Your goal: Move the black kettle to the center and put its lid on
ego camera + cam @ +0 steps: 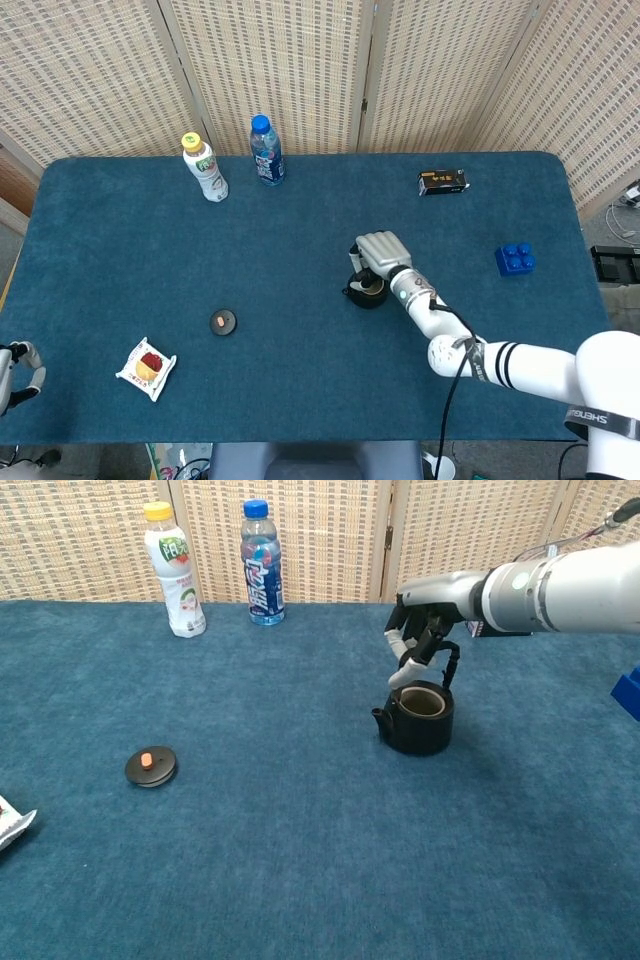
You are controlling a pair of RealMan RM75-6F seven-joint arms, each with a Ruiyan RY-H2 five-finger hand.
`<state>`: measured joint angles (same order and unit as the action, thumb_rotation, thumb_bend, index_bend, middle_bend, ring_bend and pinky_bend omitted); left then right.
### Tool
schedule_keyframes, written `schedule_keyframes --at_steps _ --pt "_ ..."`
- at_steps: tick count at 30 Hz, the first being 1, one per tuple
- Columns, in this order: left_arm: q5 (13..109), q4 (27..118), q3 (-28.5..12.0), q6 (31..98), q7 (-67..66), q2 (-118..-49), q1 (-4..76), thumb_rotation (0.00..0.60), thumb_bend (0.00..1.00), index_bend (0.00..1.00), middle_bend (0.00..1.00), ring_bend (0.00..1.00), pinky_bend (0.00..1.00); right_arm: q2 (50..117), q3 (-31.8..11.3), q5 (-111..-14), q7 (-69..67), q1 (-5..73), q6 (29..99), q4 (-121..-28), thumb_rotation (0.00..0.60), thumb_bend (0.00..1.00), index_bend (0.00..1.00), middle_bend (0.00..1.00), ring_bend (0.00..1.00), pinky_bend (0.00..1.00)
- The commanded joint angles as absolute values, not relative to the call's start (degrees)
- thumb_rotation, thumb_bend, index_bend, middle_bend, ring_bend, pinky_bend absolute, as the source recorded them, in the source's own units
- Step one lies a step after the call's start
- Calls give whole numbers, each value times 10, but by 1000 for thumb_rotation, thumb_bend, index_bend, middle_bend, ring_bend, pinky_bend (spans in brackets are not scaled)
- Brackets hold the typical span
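1. Head view: kettle sits right of table centre under my right hand, which grips its handle. Left hand at table edge, grip unclear.
2. Chest view: kettle looks rigid and weighty; handle is the sound hold. Lid lies well apart, small knob to pinch.

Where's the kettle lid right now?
The lid lies flat on the table's left half, well apart from the black kettle that the right hand holds. In the head view it sits just right of the snack packet.

Two bottles, one kettle, one lid.
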<state>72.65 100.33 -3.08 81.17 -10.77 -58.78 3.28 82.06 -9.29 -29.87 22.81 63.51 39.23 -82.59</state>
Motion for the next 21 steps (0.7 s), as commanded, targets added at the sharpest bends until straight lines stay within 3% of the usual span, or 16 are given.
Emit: schedule_keyframes --at_steps 1,21 --pt "727 1003 -31 811 -107 -587 33 600 401 589 561 436 610 826 -94 -295 226 641 391 -822 600 202 689 789 592 211" --pt "734 1004 -29 813 -90 -580 29 600 401 589 561 436 610 872 -110 -284 231 687 404 -794 600 203 695 795 595 220"
